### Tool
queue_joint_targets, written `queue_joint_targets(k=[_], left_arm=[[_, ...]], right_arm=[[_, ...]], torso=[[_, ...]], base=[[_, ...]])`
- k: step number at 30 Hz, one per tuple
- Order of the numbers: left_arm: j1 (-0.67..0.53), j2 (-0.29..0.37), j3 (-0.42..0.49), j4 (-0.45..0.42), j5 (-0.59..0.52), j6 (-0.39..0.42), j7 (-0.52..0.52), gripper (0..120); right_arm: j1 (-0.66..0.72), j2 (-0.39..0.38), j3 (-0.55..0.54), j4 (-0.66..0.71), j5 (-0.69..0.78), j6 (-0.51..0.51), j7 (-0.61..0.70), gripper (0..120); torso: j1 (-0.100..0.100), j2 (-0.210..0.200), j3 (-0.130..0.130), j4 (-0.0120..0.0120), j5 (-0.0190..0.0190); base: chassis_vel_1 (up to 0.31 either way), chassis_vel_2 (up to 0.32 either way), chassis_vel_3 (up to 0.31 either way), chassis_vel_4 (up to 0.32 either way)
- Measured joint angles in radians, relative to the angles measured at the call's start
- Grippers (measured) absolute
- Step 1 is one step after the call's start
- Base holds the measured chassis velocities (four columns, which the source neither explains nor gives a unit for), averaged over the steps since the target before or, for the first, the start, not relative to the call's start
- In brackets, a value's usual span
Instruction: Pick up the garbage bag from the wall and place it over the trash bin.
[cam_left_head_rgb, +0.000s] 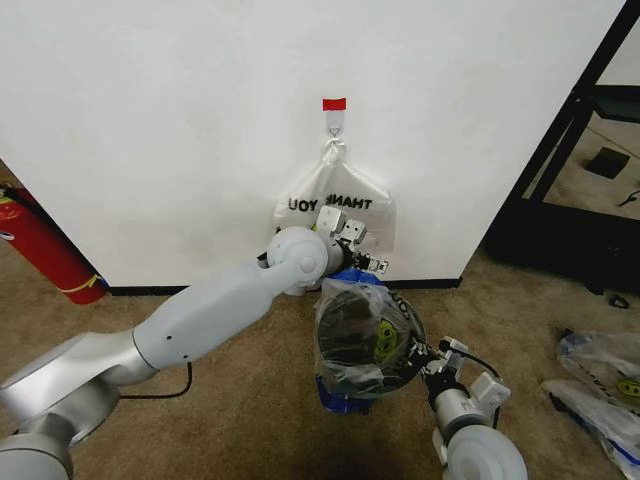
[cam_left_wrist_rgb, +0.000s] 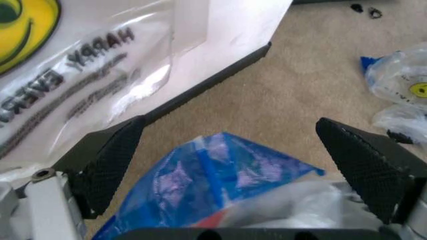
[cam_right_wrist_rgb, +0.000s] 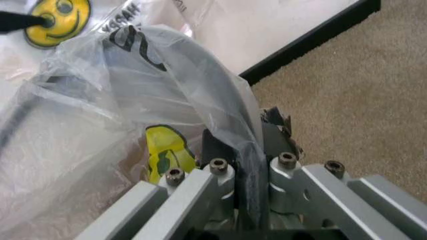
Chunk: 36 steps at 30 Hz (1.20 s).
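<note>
— Already draped over the trash bin (cam_left_head_rgb: 352, 372), the garbage bag (cam_left_head_rgb: 368, 335)?
— Yes, on carpet by the wall. Right gripper (cam_right_wrist_rgb: 250, 162) clamped on its rim; left gripper (cam_left_wrist_rgb: 230, 160) spread wide above.

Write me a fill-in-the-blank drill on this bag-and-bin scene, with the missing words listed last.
1. The garbage bag is draped over the trash ____.
2. The right end effector is ____ on the bag's edge at the rim.
3. The left end effector hovers with its jaws ____ above the bag's blue part.
4. Another smiley bag hangs on the ____ under a red tape strip.

Missing words: bin; shut; open; wall
</note>
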<state>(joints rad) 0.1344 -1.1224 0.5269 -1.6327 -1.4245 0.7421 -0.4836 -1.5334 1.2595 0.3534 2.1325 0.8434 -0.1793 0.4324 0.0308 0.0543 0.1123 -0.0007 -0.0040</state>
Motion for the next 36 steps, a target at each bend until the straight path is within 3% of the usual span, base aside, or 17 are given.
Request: queue_joint_targets(k=[6,18,22,24,28,30,36], left_arm=[[-0.013,-0.02,0.007,0.067,-0.034,-0.001,0.022,98],[-0.005,-0.002,0.031,0.104,-0.004,-0.004,0.109,90],[-0.004,0.0,0.034,0.117,0.011,-0.005,0.122,74],[-0.004,0.0,0.034,0.118,0.012,-0.005,0.123,72],[-0.003,0.007,0.037,0.117,0.015,-0.006,0.125,52],[-0.001,0.009,0.037,0.116,0.015,-0.006,0.125,50],[0.006,0.027,0.042,0.093,0.015,-0.006,0.129,22]], right_arm=[[0.001,-0.011,-0.001,0.001,-0.015,0.001,-0.002,0],[0.002,-0.022,0.003,0.009,-0.023,0.004,-0.002,0],[0.003,-0.023,0.001,0.012,-0.017,0.004,0.0,0],[0.003,-0.024,0.001,0.012,-0.016,0.004,0.001,0],[0.004,-0.027,0.003,0.014,-0.01,0.003,0.005,0],[0.005,-0.027,0.004,0.014,-0.01,0.003,0.006,0],[0.01,-0.028,0.004,0.014,-0.007,0.001,0.013,0]], torso=[[0.0,0.0,0.0,-0.0003,-0.0001],[0.0,0.0,0.0,-0.0001,-0.0002],[0.0,0.0,0.0,-0.0003,-0.0002],[0.0,0.0,0.0,-0.0002,-0.0002],[0.0,0.0,0.0,-0.0003,-0.0001],[0.0,0.0,0.0,-0.0003,-0.0001],[0.0,0.0,0.0,-0.0003,-0.0002]], base=[[0.0,0.0,0.0,0.0],[0.0,0.0,0.0,0.0],[0.0,0.0,0.0,0.0],[0.0,0.0,0.0,0.0],[0.0,0.0,0.0,0.0],[0.0,0.0,0.0,0.0],[0.0,0.0,0.0,0.0]])
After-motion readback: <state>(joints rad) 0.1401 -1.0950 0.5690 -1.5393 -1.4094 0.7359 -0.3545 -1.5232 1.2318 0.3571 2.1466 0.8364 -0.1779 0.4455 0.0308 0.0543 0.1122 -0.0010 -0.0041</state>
